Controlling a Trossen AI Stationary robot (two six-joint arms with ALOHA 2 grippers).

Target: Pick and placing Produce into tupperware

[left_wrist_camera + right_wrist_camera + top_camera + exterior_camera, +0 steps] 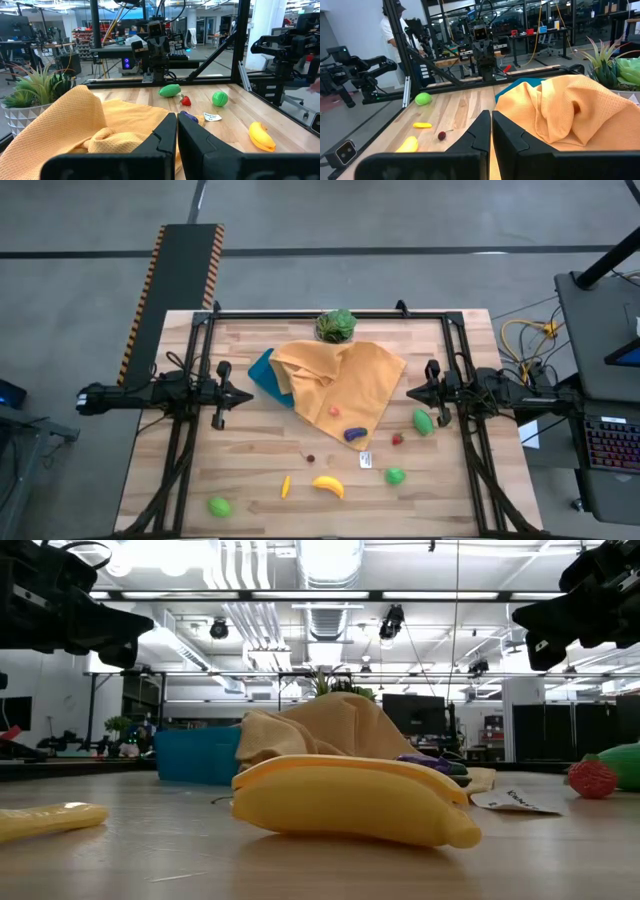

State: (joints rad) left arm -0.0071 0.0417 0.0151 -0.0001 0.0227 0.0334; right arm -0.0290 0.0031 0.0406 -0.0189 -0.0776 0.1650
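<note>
The left gripper [243, 395] hangs pinched shut at the table's [250, 500] nine o'clock edge, holding nothing, bare wood below it. Beside it the teal tupperware [262, 372] peeks from under one orange cloth [340, 380]; one potted plant [337, 325] stands at twelve. Three green pieces [219, 506] sit toward three, five and seven o'clock. One banana [328, 485] lies with its long axis nine-to-three. The right gripper [412, 392] mirrors at three o'clock, also closed and empty.
</note>
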